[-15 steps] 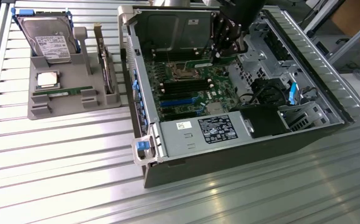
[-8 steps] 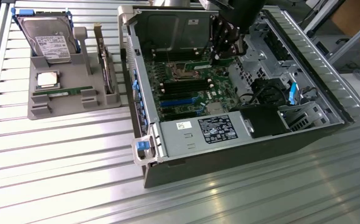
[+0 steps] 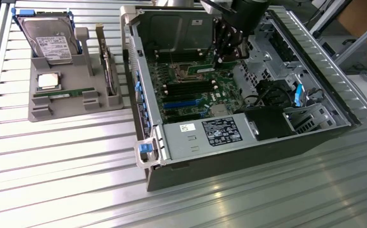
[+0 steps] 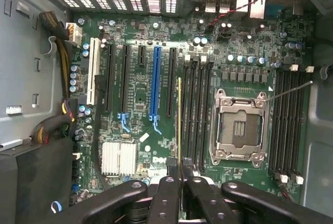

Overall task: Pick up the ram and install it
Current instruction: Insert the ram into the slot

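My gripper (image 4: 179,181) is shut on the ram (image 4: 179,125), a thin green stick that I see edge-on, running away from the black fingers (image 4: 165,195). It hangs over the motherboard (image 4: 140,104), just beside the outermost of several black memory slots (image 4: 195,109) next to the open processor socket (image 4: 239,128). I cannot tell whether it touches the board. In the exterior view the arm and gripper (image 3: 226,56) reach down into the open computer case (image 3: 234,90), above the socket. A second green stick (image 3: 63,93) lies in the grey parts tray (image 3: 41,114).
The tray at the exterior view's left also holds a hard drive (image 3: 47,38), a square silver processor (image 3: 48,80) and an upright card (image 3: 109,69). Inside the case are a blue expansion slot (image 4: 154,86), a heatsink (image 4: 119,157), cable bundles (image 4: 60,52) and the power supply (image 3: 221,133).
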Robot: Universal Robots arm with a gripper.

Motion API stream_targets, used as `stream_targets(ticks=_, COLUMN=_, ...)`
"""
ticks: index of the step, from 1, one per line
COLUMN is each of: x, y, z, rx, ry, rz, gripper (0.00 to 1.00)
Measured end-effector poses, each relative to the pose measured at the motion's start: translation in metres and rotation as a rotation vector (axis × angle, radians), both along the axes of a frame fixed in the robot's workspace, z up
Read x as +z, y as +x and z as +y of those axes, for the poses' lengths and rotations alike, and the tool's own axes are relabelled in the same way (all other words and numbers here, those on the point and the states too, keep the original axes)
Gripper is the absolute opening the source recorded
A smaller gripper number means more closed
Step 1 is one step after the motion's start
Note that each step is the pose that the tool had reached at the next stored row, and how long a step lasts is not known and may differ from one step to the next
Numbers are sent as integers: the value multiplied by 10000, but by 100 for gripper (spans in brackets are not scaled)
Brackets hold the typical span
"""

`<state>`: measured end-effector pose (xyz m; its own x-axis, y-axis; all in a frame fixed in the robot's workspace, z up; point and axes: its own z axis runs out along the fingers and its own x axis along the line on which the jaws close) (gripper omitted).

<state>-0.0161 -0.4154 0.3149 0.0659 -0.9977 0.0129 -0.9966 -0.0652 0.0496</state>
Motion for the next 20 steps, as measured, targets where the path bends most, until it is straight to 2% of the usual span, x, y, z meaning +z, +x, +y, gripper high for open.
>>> stream_targets(ticks=16, x=-142, y=0, z=0, rx=1, ry=0, rz=0, gripper=12)
stream_targets(ticks=20, x=-172, y=-3, z=0, rx=-135, ry=0, rz=0, gripper=12)
